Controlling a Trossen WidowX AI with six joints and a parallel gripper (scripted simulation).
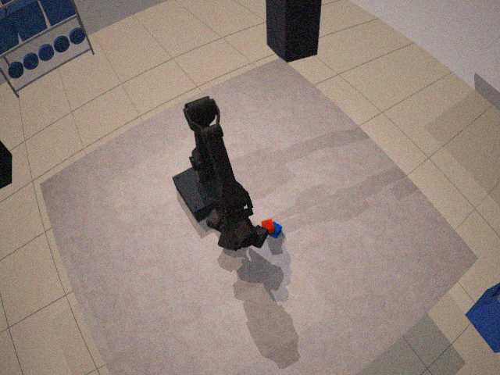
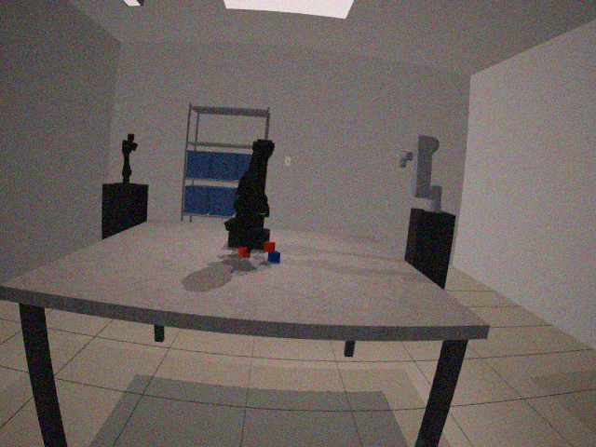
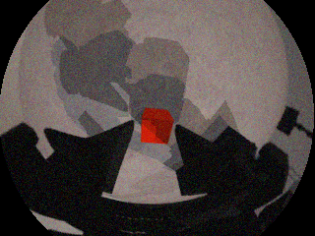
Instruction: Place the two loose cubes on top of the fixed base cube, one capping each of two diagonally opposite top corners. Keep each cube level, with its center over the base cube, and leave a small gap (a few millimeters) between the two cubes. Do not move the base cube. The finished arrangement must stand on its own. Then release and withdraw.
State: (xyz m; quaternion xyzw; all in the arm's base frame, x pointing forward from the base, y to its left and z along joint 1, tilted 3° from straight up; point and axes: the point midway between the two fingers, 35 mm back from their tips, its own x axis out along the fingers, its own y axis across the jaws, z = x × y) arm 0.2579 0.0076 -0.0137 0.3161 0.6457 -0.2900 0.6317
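Observation:
The blue base cube [image 1: 277, 230] [image 2: 274, 257] stands on the table. One red cube [image 1: 267, 225] [image 2: 269, 247] rests on its top, offset toward one corner and looking level; the size of its overhang cannot be told. The other red cube [image 2: 244, 252] [image 3: 157, 127] is on the table, to the left of the base cube in the exterior view; the arm hides it in the top view. My gripper [image 2: 247, 249] [image 3: 156, 125] is open and low over this loose cube, which shows between the two fingertips in the wrist view. Whether the fingers reach down around its sides is unclear.
The arm's dark base box [image 1: 194, 194] stands on the table [image 1: 161, 291] [image 2: 307, 298] behind the cubes. The stacked pair is close beside the gripper in the top view. Shelves with blue bins [image 2: 197, 164] and pedestals are beyond the table.

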